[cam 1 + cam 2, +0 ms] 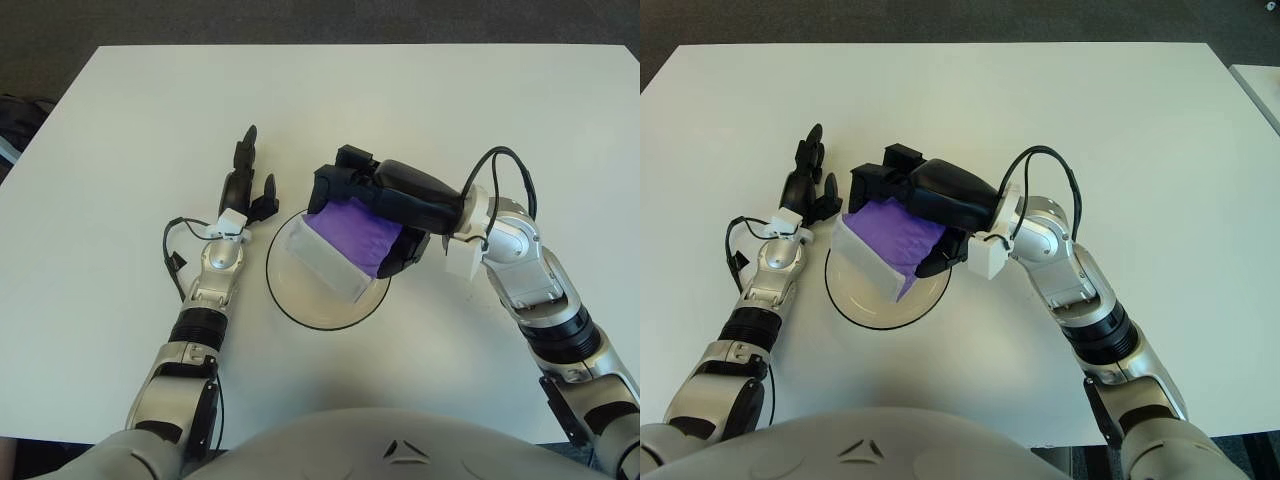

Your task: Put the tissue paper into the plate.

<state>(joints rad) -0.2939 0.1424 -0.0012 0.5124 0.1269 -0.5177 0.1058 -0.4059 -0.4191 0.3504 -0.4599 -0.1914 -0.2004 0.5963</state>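
The tissue paper, a purple pack with a white end, is held tilted over the plate, its white end lowest toward 8 o'clock; contact with the plate cannot be confirmed. The right hand is clamped on it, fingers wrapped over its upper edge. Risk is judged as follows: release from this tilt could tip the pack over the plate's 9 o'clock rim onto the worktop. The left hand, fingers loosely spread and holding nothing, is seen at the plate's 10 o'clock.
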